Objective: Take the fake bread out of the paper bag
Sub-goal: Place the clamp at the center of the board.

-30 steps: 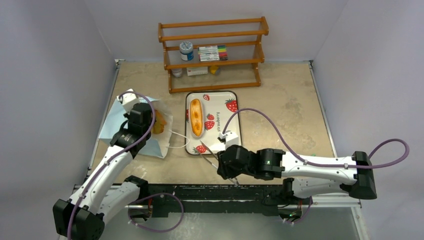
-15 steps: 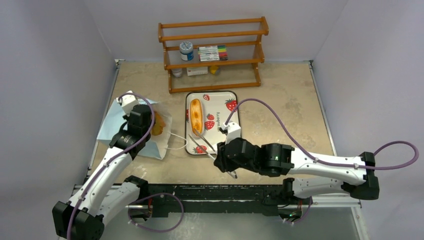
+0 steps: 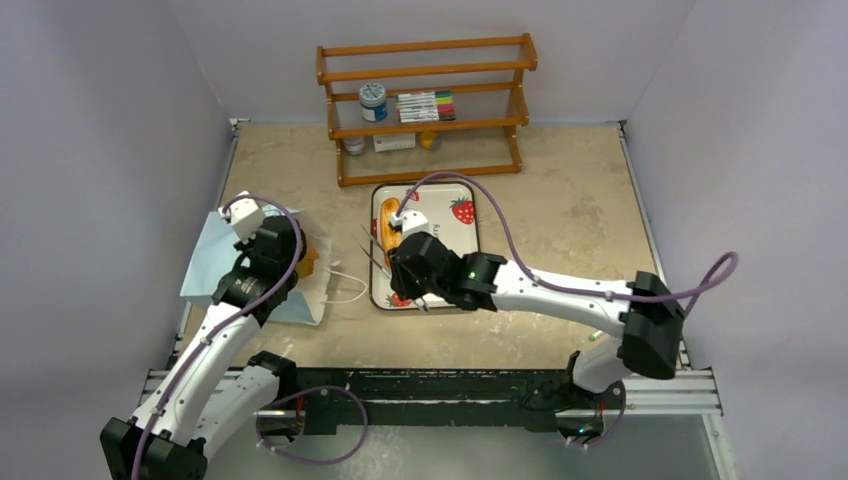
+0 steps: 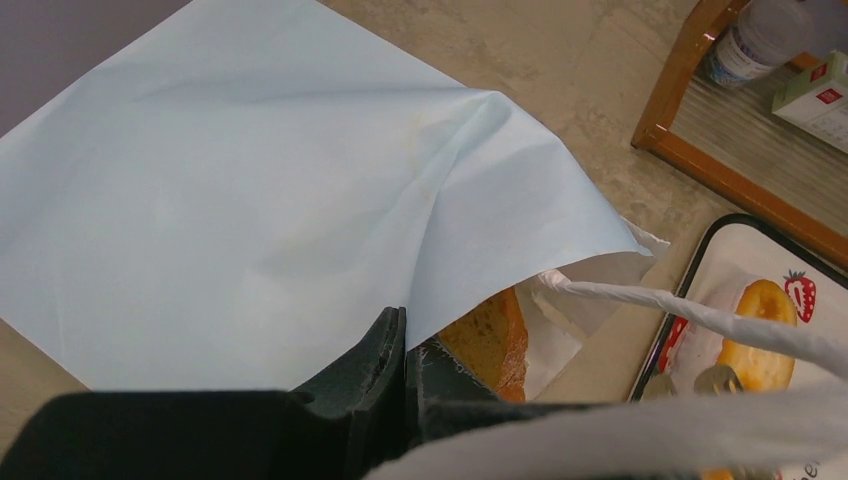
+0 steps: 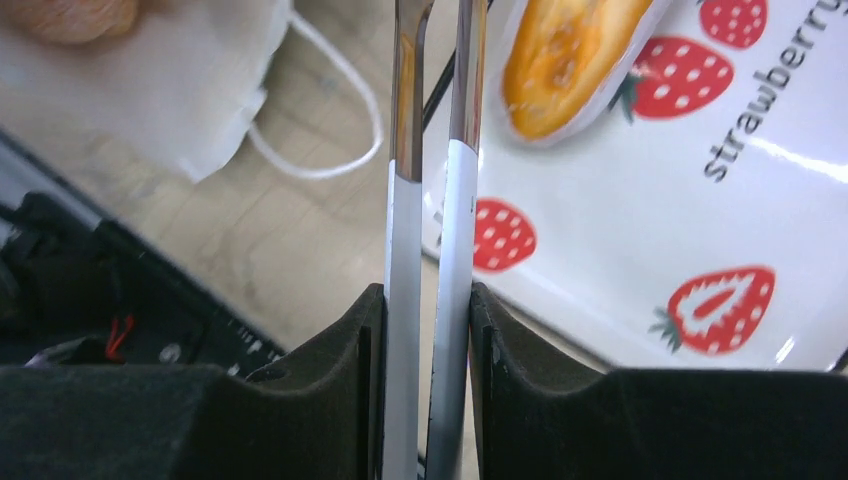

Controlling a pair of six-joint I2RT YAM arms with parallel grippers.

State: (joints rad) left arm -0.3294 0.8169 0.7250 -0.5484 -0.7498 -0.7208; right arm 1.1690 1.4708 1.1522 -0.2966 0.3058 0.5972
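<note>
The light blue paper bag (image 3: 215, 272) lies at the left, its mouth facing the tray. My left gripper (image 3: 290, 262) is shut on the bag's upper edge (image 4: 405, 345) and holds it raised. An orange-brown bread piece (image 4: 495, 340) shows inside the mouth (image 3: 306, 262). The long golden loaf (image 3: 390, 222) lies on the strawberry tray (image 3: 455, 240). My right gripper (image 3: 408, 265) is shut on metal tongs (image 5: 430, 200), whose tips (image 3: 372, 245) point at the bag from the tray's left edge. The other bread pieces are hidden.
A wooden shelf (image 3: 425, 110) with a jar, markers and boxes stands at the back behind the tray. The bag's white cord handle (image 3: 345, 285) lies on the table between bag and tray. The right arm stretches from the front right of the table to the tray.
My right arm has swung from the tray's front edge up and left, carrying the tongs over the tray's left side towards the bag. The left gripper and bag shifted slightly left.
</note>
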